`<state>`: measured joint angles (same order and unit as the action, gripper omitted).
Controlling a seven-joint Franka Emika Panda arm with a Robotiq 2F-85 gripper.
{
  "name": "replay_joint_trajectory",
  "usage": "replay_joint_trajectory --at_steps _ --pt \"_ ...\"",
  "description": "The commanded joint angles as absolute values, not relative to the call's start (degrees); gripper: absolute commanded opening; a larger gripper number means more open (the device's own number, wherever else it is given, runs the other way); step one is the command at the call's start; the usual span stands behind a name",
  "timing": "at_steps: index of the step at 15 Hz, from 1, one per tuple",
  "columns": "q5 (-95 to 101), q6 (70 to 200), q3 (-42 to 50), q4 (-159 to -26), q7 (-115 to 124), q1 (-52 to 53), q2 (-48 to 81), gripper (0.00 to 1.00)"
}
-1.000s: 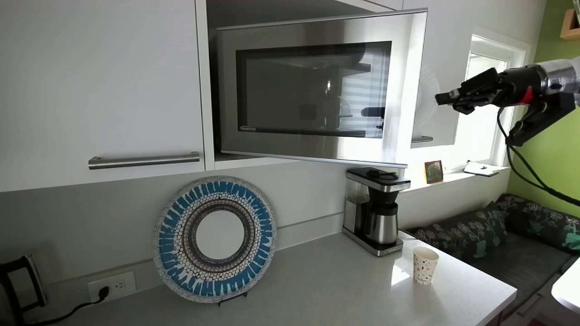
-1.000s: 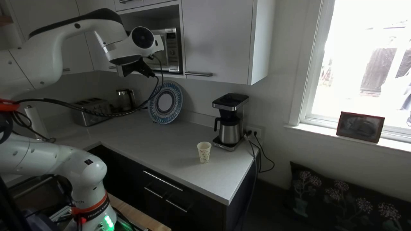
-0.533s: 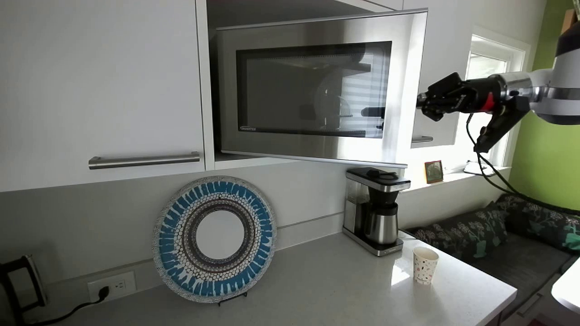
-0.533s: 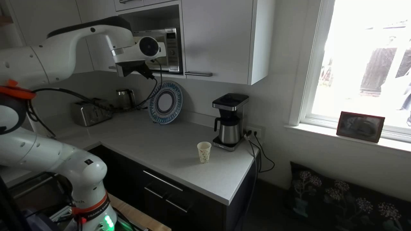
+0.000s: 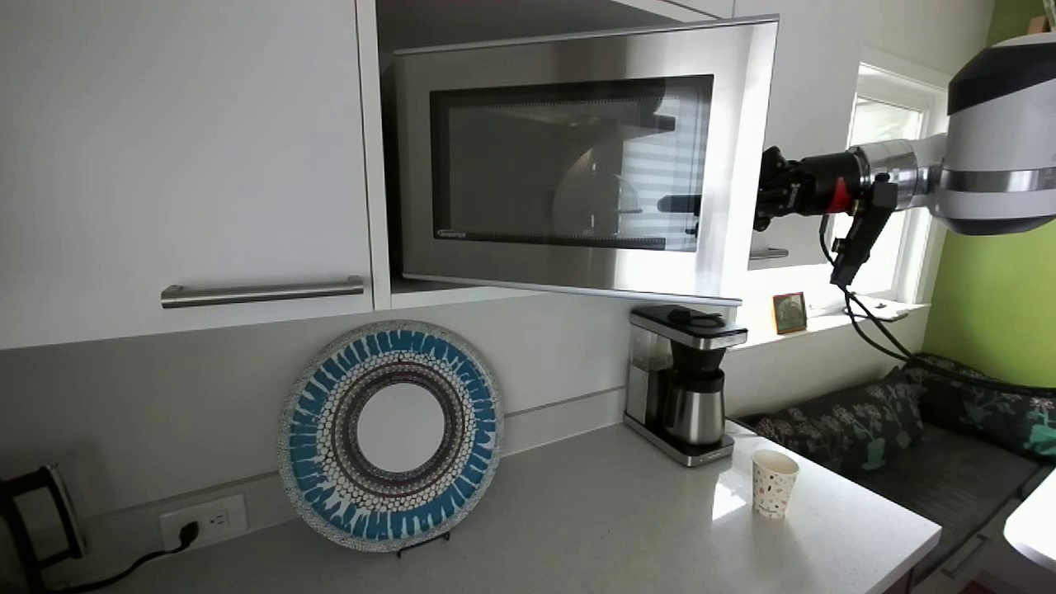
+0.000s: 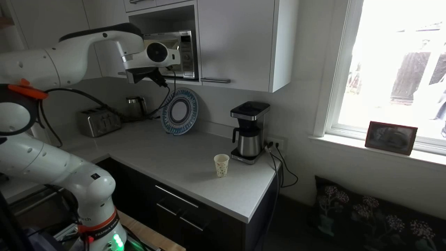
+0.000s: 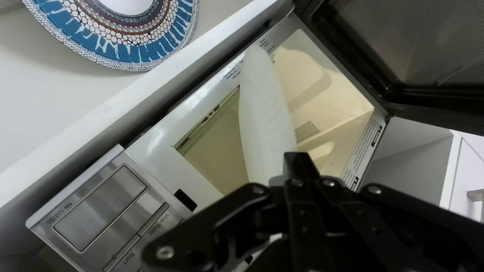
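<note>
My gripper (image 7: 293,170) is shut on the near edge of a pale, translucent round plate (image 7: 264,113), which stands nearly edge-on in the wrist view. The plate's far end is at the open microwave's cream cavity (image 7: 314,87); I cannot tell how far inside it is. In an exterior view the gripper (image 5: 780,194) is partly hidden behind the open microwave door (image 5: 577,272), and the plate shows dimly through its window. In the wrist view the door (image 7: 435,49) is at upper right and the control panel (image 7: 102,204) at lower left. The arm hides the gripper in an exterior view.
The microwave (image 6: 187,55) sits in a cabinet niche above the counter (image 6: 156,146). A blue patterned round plate (image 5: 313,445) leans on the wall below. A coffee maker (image 5: 697,396) and a paper cup (image 5: 774,487) stand on the counter. Cabinet walls (image 7: 416,162) flank the opening.
My gripper has moved with the held plate toward the microwave, from beside the door's free edge to partly behind the door. The plate now shows through the door window.
</note>
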<state>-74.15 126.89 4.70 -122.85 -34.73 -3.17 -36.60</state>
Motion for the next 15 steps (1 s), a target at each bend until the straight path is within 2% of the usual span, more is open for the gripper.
replay_joint_trajectory --at_steps 1,11,15 --pt "-73.9 126.8 4.9 -122.7 -34.6 -3.1 -36.5 0.01" --pt "-77.5 128.7 4.9 -120.9 -32.7 -3.1 -34.6 0.00" --pt "-79.5 133.5 3.2 -119.6 -29.0 -3.4 -33.0 0.00"
